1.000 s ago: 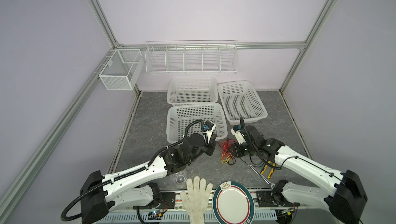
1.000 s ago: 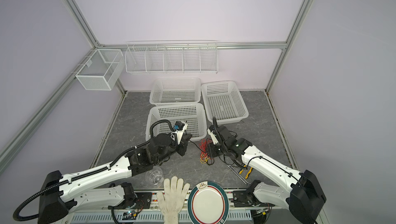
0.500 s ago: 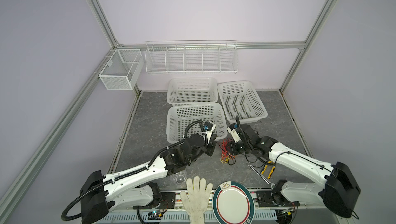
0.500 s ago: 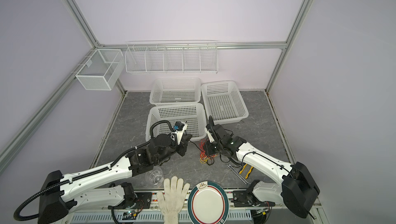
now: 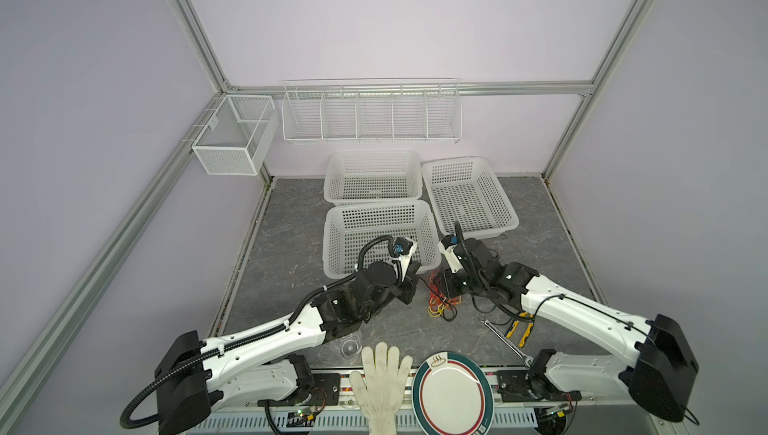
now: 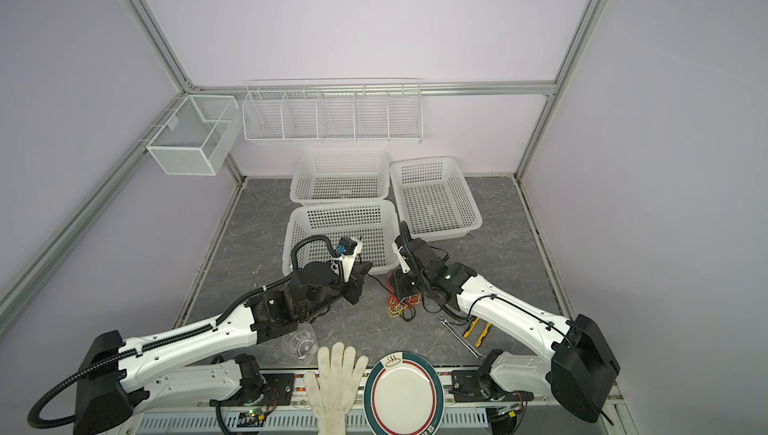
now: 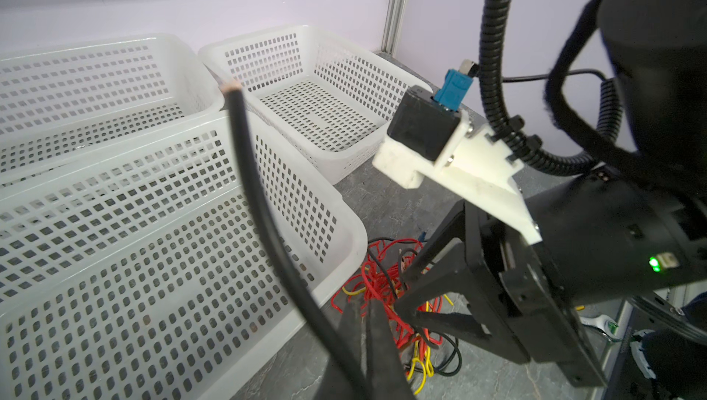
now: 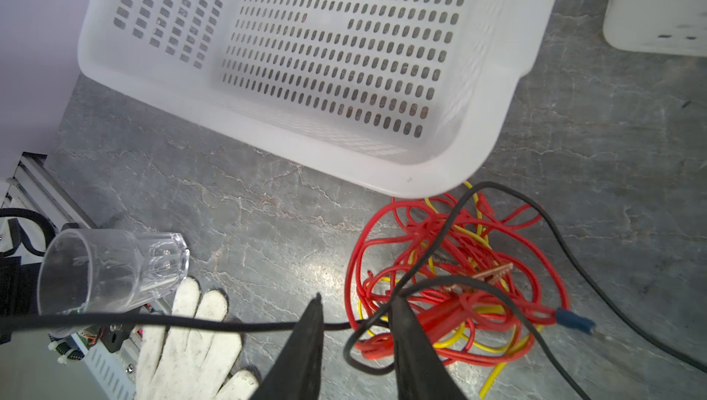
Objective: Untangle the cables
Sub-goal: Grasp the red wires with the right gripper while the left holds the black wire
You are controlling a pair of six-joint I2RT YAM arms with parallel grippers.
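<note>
The cables (image 5: 441, 300) (image 6: 400, 300) lie as a red, yellow and black tangle on the grey floor, just in front of the near basket. In the left wrist view my left gripper (image 7: 363, 304) is shut, and the black cable (image 7: 260, 195) runs up out of its jaws, free end in the air. In the right wrist view that black cable (image 8: 229, 326) stretches taut sideways from the tangle (image 8: 451, 272). My right gripper (image 8: 357, 298) (image 5: 451, 287) is open over the tangle's edge, a black strand crossing between its fingers. The left gripper (image 5: 409, 287) is close beside the tangle.
Three white perforated baskets (image 5: 378, 206) stand behind the tangle. Along the front edge are a clear glass standing upright, a white glove (image 5: 382, 379) and a plate (image 5: 453, 395). A wrench (image 5: 503, 341) and yellow-handled pliers (image 5: 521, 331) lie under the right arm.
The right arm has moved left, bringing its gripper over the tangle, and its jaws have narrowed a little. The left arm has stayed put.
</note>
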